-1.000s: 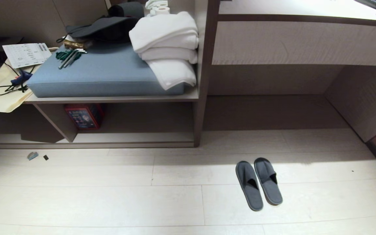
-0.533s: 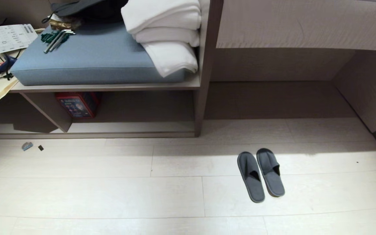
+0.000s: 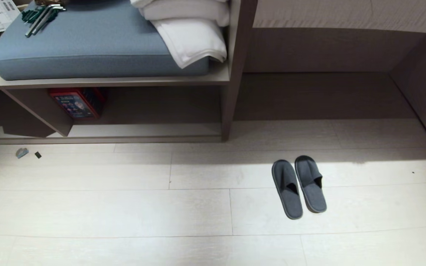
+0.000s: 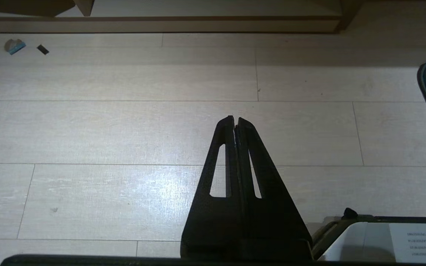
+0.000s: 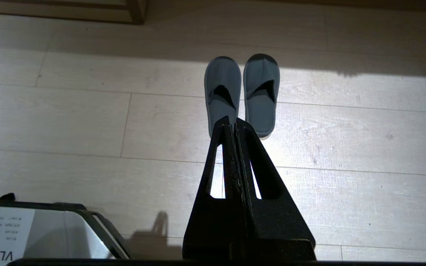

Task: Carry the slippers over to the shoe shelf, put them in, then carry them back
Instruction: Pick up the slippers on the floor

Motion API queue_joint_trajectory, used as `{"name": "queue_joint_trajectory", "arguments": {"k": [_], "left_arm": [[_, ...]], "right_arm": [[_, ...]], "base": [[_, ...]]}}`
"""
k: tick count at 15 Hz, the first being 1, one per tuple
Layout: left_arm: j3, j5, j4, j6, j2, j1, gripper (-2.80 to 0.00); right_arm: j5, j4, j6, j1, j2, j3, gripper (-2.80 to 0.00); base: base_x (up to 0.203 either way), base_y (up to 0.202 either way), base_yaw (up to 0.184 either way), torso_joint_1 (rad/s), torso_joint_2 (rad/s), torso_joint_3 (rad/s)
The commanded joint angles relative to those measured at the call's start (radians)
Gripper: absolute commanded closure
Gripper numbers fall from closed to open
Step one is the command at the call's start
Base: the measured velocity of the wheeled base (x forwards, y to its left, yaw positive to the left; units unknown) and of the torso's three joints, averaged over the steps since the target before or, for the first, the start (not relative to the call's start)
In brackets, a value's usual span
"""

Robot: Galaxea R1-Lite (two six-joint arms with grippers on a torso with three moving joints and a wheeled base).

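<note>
Since the pair of dark grey-blue soft fabric slippers (image 3: 299, 188) sits side by side on the pale plank floor (image 3: 105, 210), closed rounded toes pointing toward the furniture, the carrying has by all signs not begun. They lie in a bright patch of light, just out from the shadowed opening under the long pale counter (image 3: 346, 14), and off to the right of the shoe shelf.

The low taupe wood-grain shoe shelf (image 3: 225, 103) stands at the back left, with a pale base board and upright divider panels. Its lower opening holds only a red box (image 3: 77, 103) at its left end; no slipper is inside. On top of it rest a blue-grey cushion (image 3: 94, 48), folded white towels (image 3: 190, 33) and a few metal tools (image 3: 41, 16). Two small scraps (image 3: 26, 153) lie on the floor in front of it.

Neither arm shows from the head. From the left wrist, the black left hand (image 4: 234, 120) has its two fingers pressed together, empty, above bare floor, with one slipper just at the frame's edge. From the right wrist, the black right hand (image 5: 232, 121) is likewise closed and empty, hanging above the floor on the near side of the pair, well short of any hold.

So everything is left, as I judge it: picking up the slippers, placing them in the shelf, and bringing them back.
</note>
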State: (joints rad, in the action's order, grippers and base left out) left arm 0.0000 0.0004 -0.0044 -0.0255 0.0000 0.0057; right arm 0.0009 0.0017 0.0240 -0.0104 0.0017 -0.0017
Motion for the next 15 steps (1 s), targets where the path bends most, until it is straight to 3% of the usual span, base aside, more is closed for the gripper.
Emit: {"name": "queue_joint_trajectory", "arguments": {"k": [1,15], "left_arm": [[0.000,0.000,0.000,-0.001,0.000,0.000,0.00],[0.000,0.000,0.000,-0.001,0.000,0.000,0.00]], "right_arm": [[0.001,0.000,0.001,0.000,0.001,0.000,0.00],[0.001,-0.002,0.001,0.000,0.001,0.000,0.00]], "base": [[0.000,0.000,0.000,0.002,0.00,-0.203],[0.000,0.000,0.000,0.002,0.00,-0.199]]}}
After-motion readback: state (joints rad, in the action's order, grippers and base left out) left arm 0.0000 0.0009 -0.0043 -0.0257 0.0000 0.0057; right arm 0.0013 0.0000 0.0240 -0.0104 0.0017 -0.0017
